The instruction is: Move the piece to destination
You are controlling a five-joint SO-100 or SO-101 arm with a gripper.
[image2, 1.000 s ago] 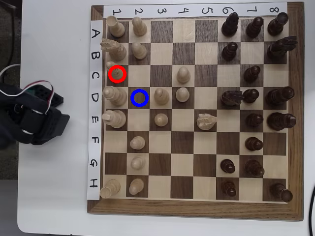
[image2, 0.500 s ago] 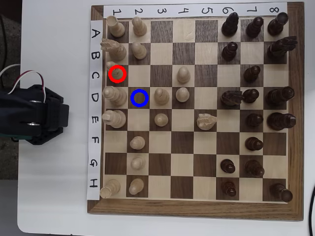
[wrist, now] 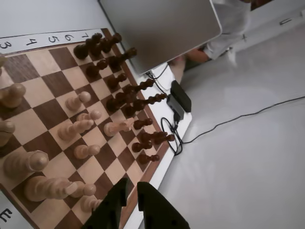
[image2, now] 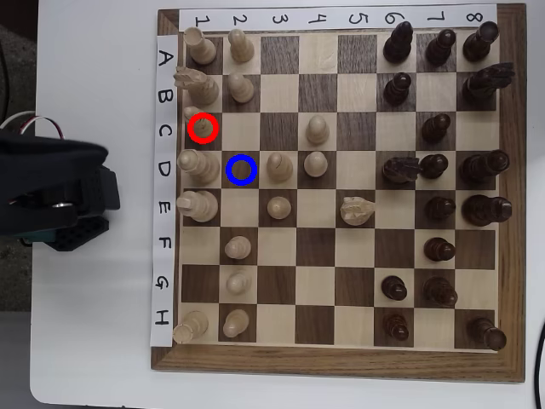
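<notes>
In the overhead view the piece, a slim light-tan bishop, stands inside the red ring on square C1 at the board's left edge. The destination, a dark-brown square with a blue ring, is bare, one square down and to the right of it. My arm is a dark blurred mass left of the board, over the white table. In the wrist view my gripper shows at the bottom edge, its jaws slightly apart and empty, above the board's wooden rim. I cannot pick out the piece or the rings in the wrist view.
A tall light piece stands just left of the destination and a light bishop just right of it. Dark pieces fill the board's right side. In the wrist view a grey panel and a black adaptor with cables lie beyond the board.
</notes>
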